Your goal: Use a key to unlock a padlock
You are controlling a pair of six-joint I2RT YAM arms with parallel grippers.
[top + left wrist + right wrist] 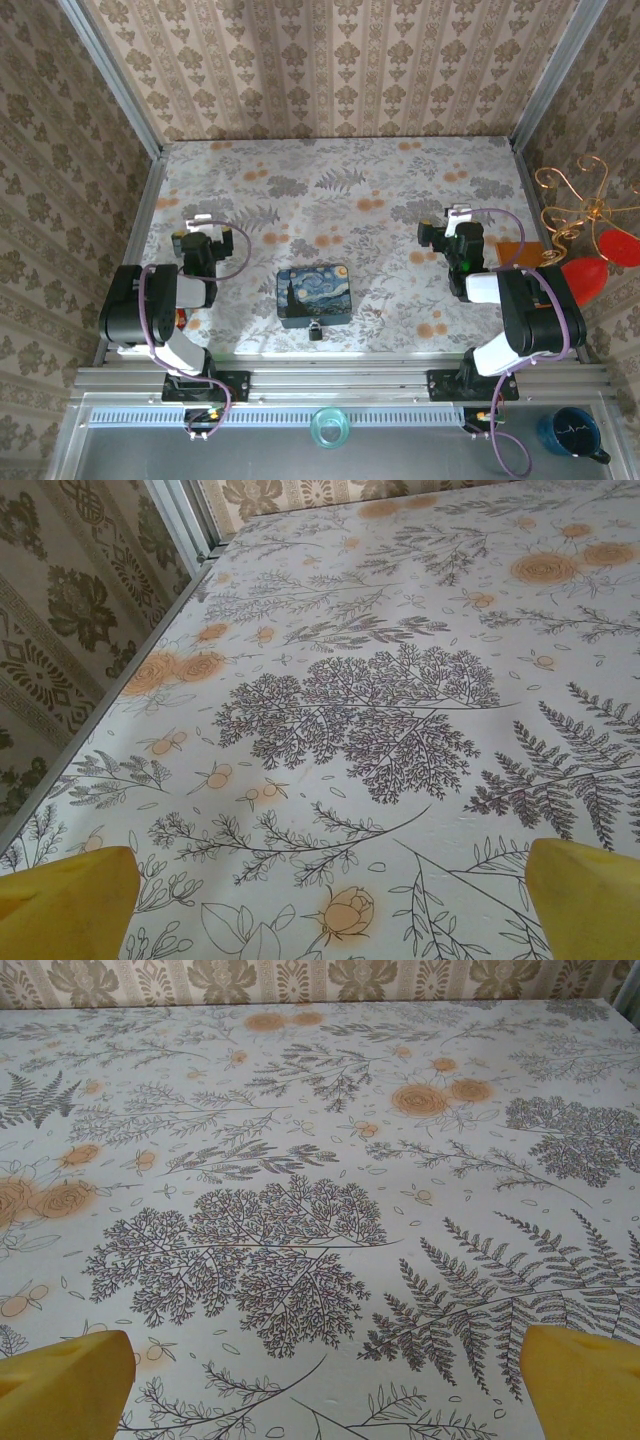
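Between the left pincer (320,905) and right pincer (325,1385), both spread wide and empty above the flowered tablecloth (350,200) on folded arms, lies a blue painted box (313,292), the padlock (315,330) against its near side, nearer the front than both pincers.

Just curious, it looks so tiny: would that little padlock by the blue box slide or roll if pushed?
The padlock is tiny, so likely light, and its dark body looks blocky: it would probably slide, not roll. It lies against the blue box, perhaps fastened there, so it might only swing.
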